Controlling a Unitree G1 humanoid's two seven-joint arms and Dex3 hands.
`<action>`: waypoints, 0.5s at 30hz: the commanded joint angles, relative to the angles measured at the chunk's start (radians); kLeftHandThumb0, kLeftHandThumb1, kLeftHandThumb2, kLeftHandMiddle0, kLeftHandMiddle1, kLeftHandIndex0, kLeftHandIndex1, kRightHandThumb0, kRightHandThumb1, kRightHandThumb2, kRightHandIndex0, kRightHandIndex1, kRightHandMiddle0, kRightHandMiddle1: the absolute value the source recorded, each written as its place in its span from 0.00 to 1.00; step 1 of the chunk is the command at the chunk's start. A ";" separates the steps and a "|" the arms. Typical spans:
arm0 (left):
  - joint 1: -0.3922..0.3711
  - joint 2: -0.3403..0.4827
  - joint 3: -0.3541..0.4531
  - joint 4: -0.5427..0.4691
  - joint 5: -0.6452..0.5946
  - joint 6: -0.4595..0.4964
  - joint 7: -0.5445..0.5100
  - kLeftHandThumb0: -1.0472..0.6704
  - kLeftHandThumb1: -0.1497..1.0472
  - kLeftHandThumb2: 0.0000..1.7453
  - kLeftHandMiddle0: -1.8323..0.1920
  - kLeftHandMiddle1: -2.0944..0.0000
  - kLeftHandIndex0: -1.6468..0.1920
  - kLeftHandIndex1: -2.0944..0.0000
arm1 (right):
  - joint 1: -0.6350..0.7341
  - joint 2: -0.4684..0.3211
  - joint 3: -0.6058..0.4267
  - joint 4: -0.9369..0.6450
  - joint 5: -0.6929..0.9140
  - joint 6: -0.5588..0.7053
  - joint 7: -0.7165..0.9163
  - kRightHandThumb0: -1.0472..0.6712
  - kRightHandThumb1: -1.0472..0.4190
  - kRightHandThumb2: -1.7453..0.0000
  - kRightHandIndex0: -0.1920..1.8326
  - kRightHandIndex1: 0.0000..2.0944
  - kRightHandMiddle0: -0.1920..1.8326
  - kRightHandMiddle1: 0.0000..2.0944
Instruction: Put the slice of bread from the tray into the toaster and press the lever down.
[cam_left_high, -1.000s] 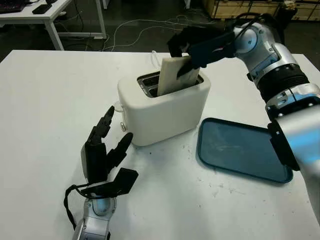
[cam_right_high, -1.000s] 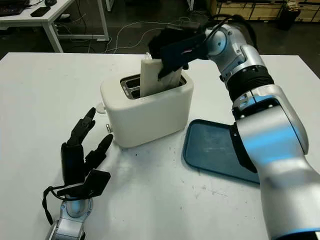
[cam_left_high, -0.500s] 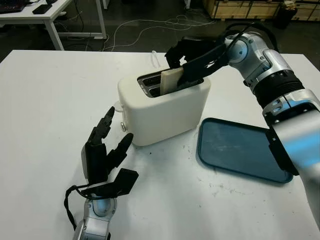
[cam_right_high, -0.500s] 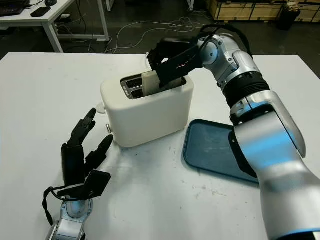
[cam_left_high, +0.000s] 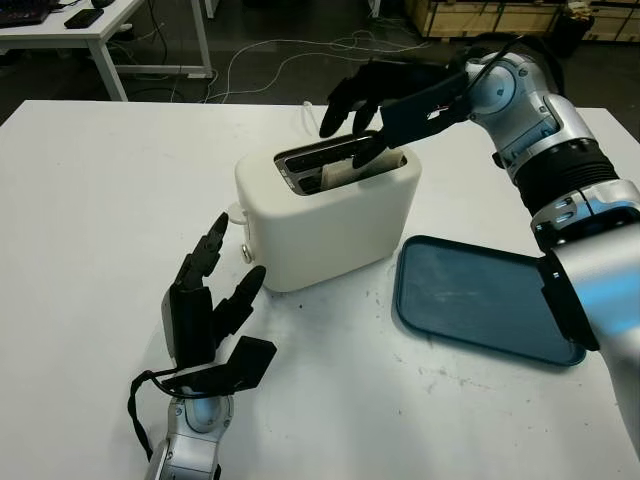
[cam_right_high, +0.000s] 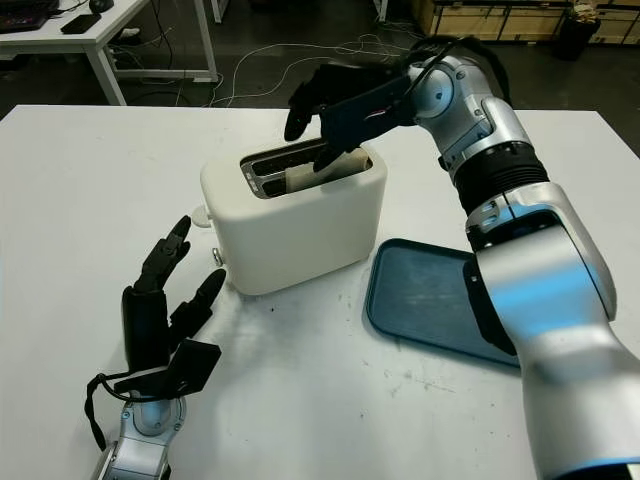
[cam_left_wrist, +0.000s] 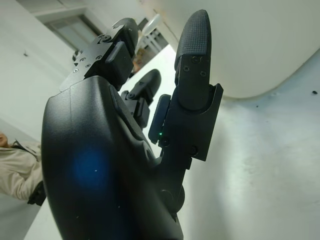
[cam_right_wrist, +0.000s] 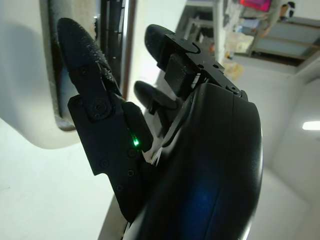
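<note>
The slice of bread (cam_left_high: 346, 172) sits low in the near slot of the white toaster (cam_left_high: 330, 225), with just its top edge showing. My right hand (cam_left_high: 354, 128) hovers open just above that slot, one fingertip close over the bread, holding nothing. The toaster's slot (cam_right_wrist: 113, 35) lies right beneath its fingers. My left hand (cam_left_high: 214, 292) is held open above the table in front of the toaster, close to the small lever knob (cam_left_high: 246, 254) on its end face. The blue tray (cam_left_high: 480, 300) to the right of the toaster holds nothing.
A white cable runs off the back of the toaster toward the table's far edge. Beyond the table are a second white desk (cam_left_high: 90, 30), floor cables and wooden crates. A person in a light jacket (cam_left_wrist: 17, 170) shows off to the side.
The bread went from sticking up out of the slot, held by my right hand, to sunk inside it. The right hand let go. The left hand stayed put.
</note>
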 joint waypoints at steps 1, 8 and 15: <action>-0.014 0.008 0.002 0.011 -0.004 -0.011 -0.008 0.29 0.89 0.12 0.70 0.78 0.64 1.00 | -0.035 -0.021 -0.018 -0.023 0.022 0.030 0.016 0.14 0.24 1.00 0.28 0.31 0.41 0.04; -0.026 0.009 0.001 0.013 -0.002 -0.005 -0.010 0.28 0.89 0.12 0.70 0.78 0.64 1.00 | -0.031 -0.064 -0.056 -0.066 0.055 0.018 0.019 0.10 0.23 1.00 0.30 0.30 0.40 0.02; -0.022 0.004 -0.003 0.003 0.006 -0.001 -0.008 0.28 0.89 0.12 0.70 0.78 0.64 1.00 | 0.153 -0.077 -0.224 -0.210 0.218 -0.006 -0.095 0.15 0.24 1.00 0.41 0.31 0.48 0.05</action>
